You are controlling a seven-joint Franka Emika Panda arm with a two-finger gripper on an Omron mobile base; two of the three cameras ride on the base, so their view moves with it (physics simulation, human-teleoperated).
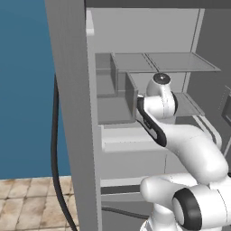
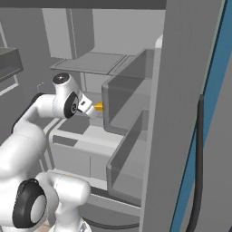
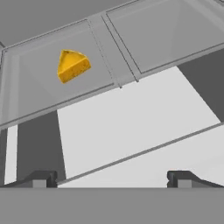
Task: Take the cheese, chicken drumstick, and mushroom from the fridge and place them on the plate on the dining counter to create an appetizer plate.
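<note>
Here the fridge takes up most of both base views, its door swung open and its pale grey interior exposed, with the blue wall in the left half of the left base view and beige floor tiles at that view's lower left. Inside, thin grey shelves run across the upper middle, and grey door bins stand stacked in the centre of the right base view; I cannot tell whether anything lies in them. Lower in the compartment sit the pale drawers. The gripper reaches in at shelf height, its two dark tips set wide apart at the bottom of the hand view, holding nothing. The cheese rests alone on a grey shelf section in the upper left of the hand view, well apart from the tips; its wedge lies across the frame, the narrow end toward the upper left and the broad cut face toward the bottom. In the right base view the cheese shows as a yellow speck just beyond the hand.
</note>
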